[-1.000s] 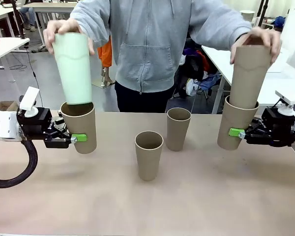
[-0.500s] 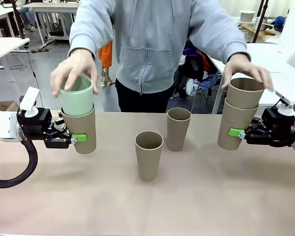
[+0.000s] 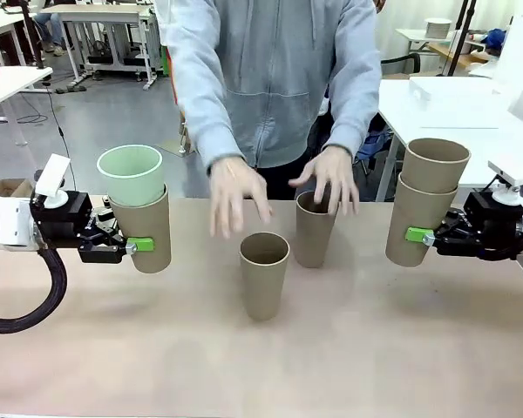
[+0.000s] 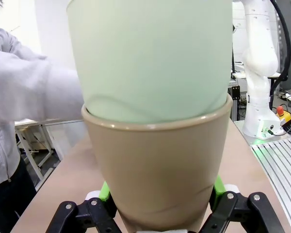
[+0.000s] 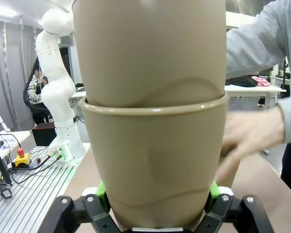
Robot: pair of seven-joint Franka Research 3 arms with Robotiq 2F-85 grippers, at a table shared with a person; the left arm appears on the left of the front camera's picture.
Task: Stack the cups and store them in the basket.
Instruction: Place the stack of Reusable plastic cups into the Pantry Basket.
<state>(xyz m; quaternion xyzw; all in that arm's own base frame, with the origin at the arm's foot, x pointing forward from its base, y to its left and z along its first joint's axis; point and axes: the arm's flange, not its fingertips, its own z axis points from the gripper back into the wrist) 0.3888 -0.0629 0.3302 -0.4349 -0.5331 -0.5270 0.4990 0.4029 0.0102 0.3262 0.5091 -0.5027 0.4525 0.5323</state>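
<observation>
From the front, my left fingers [image 3: 140,245] are clamped around the left tan cup [image 3: 145,228], which stands upright with the mint cup [image 3: 131,174] nested in its mouth. My right fingers [image 3: 418,234] grip the right tan cup [image 3: 412,222] the same way, with the upper tan cup [image 3: 435,165] seated inside it. Both stacks have their long axis vertical and their mouths up, so anything more has to come down into them from above. They do not rest on the surface [image 3: 261,374] but hang well over it. Between them stand the near loose cup [image 3: 264,274] and the far loose cup [image 3: 315,233], upright, mouths up, well apart from either set of fingers. The near one lies somewhat toward my left stack, the far one toward my right. The person's one hand [image 3: 237,198], blurred, is just above and behind the near loose cup, and the other hand [image 3: 331,178] is at the rim of the far one. I judge those hands far nearer to the loose cups than my fingers, which are both full, so my part is to hold each stack plumb for the next drop. In the left wrist view, the left fingers [image 4: 105,191] press their green pads low on both sides of the left tan cup [image 4: 157,170], the mint cup [image 4: 150,58] rising straight out of it, with a grey sleeve [image 4: 29,92] reaching across beyond. In the right wrist view, the right fingers [image 5: 101,190] pinch the right tan cup [image 5: 155,160] equally low, the upper tan cup [image 5: 150,48] square in it, and the other hand [image 5: 250,136] is a blur off to the side.
</observation>
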